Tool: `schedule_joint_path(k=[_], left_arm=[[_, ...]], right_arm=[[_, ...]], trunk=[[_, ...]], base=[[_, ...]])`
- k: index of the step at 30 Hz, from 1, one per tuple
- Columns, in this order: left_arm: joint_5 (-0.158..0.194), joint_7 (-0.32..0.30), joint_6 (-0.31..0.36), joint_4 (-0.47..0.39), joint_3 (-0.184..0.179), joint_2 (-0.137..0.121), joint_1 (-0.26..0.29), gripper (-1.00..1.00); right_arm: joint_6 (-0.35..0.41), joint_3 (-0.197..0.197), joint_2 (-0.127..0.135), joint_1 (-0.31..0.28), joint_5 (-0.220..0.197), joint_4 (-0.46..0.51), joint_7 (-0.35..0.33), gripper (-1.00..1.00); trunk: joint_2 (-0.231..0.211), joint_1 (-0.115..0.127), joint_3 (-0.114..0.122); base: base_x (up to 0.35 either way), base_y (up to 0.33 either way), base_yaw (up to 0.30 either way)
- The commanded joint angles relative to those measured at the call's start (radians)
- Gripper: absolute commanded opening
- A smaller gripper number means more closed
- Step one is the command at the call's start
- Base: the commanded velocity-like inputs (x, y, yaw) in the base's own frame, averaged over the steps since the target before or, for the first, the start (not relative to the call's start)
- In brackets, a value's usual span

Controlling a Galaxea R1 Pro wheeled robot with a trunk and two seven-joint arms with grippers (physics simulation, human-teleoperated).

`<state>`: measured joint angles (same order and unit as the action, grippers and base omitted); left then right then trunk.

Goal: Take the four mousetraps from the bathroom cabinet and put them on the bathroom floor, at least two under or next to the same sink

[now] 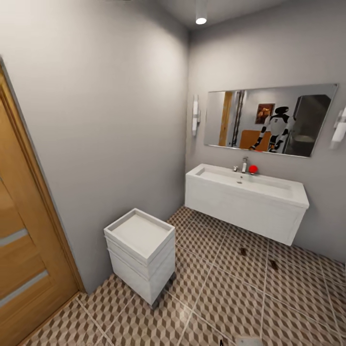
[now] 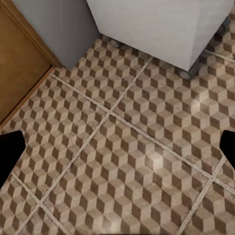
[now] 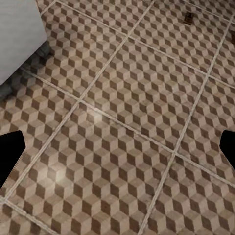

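Two mousetraps [image 1: 243, 251] [image 1: 273, 264] lie as tiny dark slabs on the cube-patterned bathroom floor [image 1: 226, 293], just in front of the white wall-hung sink [image 1: 250, 194] with its chrome tap [image 1: 244, 165]. One mousetrap [image 3: 187, 17] also shows far off in the right wrist view. The white cabinet [image 1: 140, 250] on castors stands by the left wall. My left gripper [image 2: 117, 152] hangs open over bare tiles near the cabinet's wheels [image 2: 185, 73]. My right gripper [image 3: 117, 152] is open too, above bare tiles, nothing between its fingers.
A wooden door [image 1: 24, 250] takes up the left edge. A wide mirror [image 1: 269, 120] above the sink reflects the robot. A red ball [image 1: 253, 169] sits on the basin's back rim. Open floor lies between the cabinet and the sink.
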<state>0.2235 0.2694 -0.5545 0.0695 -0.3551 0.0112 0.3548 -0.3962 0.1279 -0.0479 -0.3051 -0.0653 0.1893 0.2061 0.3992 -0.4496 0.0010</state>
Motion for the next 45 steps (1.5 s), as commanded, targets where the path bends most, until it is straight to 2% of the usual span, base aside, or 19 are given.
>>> schedule_joint_path(k=[1, 45], left_arm=[[0.007, 0.002, -0.005, 0.004, -0.009, 0.001, 0.001, 1.00], [0.007, 0.002, -0.005, 0.005, -0.009, 0.001, 0.001, 1.00]], right_arm=[[-0.003, 0.009, 0.000, 0.000, -0.007, -0.001, 0.006, 1.00], [-0.003, 0.009, 0.000, 0.000, -0.006, -0.001, 0.006, 1.00]], trunk=[[0.001, 0.000, 0.000], [0.001, 0.000, 0.000]], base=[[0.000, 0.000, 0.285], [0.000, 0.000, 0.285]])
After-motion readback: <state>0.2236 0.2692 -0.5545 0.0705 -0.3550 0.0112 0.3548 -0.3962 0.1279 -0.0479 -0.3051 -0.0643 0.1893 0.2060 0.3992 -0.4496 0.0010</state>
